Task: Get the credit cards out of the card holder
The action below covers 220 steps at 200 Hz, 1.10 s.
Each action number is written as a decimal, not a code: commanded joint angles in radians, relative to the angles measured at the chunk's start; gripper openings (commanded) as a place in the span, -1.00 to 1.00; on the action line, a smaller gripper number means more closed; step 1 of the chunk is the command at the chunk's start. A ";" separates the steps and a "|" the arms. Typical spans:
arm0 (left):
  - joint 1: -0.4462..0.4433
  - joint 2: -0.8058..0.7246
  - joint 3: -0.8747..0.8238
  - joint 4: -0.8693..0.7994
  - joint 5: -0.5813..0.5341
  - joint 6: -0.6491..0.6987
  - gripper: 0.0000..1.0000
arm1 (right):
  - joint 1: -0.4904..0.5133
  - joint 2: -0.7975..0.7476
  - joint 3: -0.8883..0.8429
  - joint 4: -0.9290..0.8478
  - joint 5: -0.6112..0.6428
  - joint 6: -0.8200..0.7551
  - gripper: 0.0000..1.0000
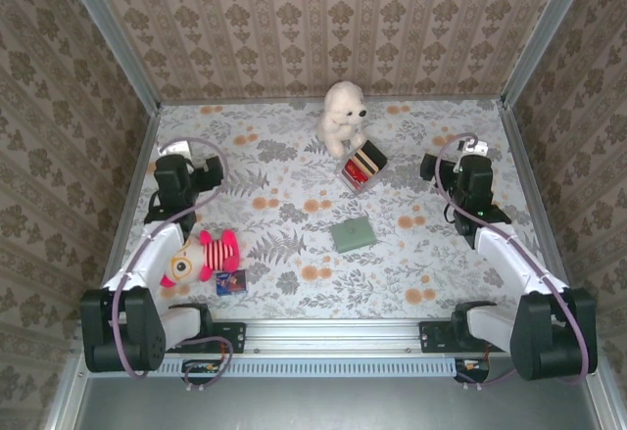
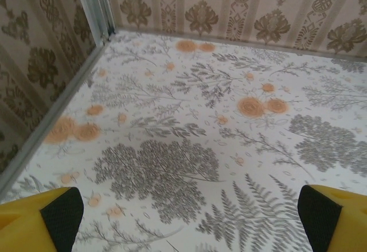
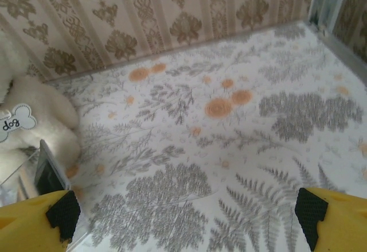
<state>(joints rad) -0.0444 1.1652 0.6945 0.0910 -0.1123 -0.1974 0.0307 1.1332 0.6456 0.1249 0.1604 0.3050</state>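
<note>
Room first: the worktop (image 1: 431, 254) is boxed in by wallpapered walls on its left, far and right edges, with metal posts in both far corners. Left gripper (image 1: 179, 177) sits near the left edge, about halfway back. Its wrist camera looks over bare floral cloth running into the far left corner. Jaws are spread as wide as they go, with nothing between the yellow fingers (image 2: 23, 226). Right gripper (image 1: 468, 177) mirrors it near the right edge, jaws also fully spread and empty, with open cloth ahead toward the far right corner.

Card holder (image 1: 352, 234) lies flat and looks closed, roughly mid-worktop, with free cloth all round it. Striped box (image 1: 362, 168) is farther back, just beside a white plush dog (image 1: 343, 117) near the far edge. Pink plush toy (image 1: 201, 257) and a small dark blue packet (image 1: 231, 282) crowd the near left part, right beside the left arm.

Readable writing: a bone-shaped tag (image 3: 14, 120) on the plush says "dog".
</note>
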 commanded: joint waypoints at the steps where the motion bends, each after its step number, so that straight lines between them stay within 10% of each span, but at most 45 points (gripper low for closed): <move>1: 0.001 0.005 0.071 -0.326 0.079 -0.134 1.00 | 0.006 -0.015 0.107 -0.399 0.087 0.223 1.00; 66: -0.034 0.031 0.125 -0.423 0.413 -0.233 0.98 | 0.005 -0.043 0.165 -0.608 -0.114 0.285 1.00; 129: -0.336 0.090 0.178 -0.519 0.393 -0.391 0.80 | 0.059 0.017 0.039 -0.484 -0.496 0.474 0.81; 220: -0.740 0.273 0.156 -0.283 0.393 -0.744 0.33 | 0.291 0.231 0.080 -0.395 -0.498 0.518 0.48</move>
<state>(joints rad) -0.7315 1.3983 0.8581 -0.2817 0.2916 -0.8078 0.2878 1.3033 0.6827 -0.3031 -0.3206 0.7994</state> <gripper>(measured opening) 0.694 0.762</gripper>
